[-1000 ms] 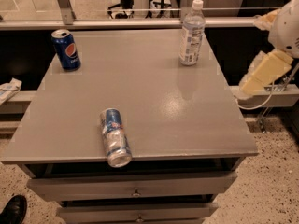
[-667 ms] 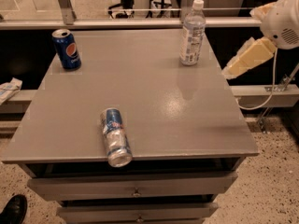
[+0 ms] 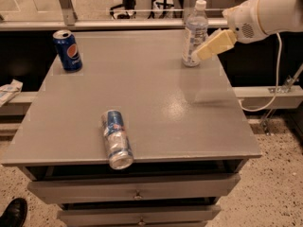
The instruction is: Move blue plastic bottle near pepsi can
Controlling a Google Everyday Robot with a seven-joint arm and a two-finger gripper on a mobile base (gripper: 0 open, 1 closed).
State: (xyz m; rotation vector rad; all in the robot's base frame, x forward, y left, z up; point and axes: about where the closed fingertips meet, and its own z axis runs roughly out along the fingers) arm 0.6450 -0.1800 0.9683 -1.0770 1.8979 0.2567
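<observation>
You will find the blue plastic bottle (image 3: 194, 32) upright near the far right corner of the table (image 3: 165, 103), with the gripper (image 3: 201, 53) at its right side; its grip state cannot be told. The pepsi can (image 3: 67, 50) stands well apart at the far left. A silver can (image 3: 116, 138) lies on its side near the front edge, off the line between them.

Clear plastic bottle (image 3: 194, 32); glossy metal pepsi can (image 3: 67, 50); sheeny table (image 3: 156, 93); matt gripper (image 3: 198, 56) beside bottle.
</observation>
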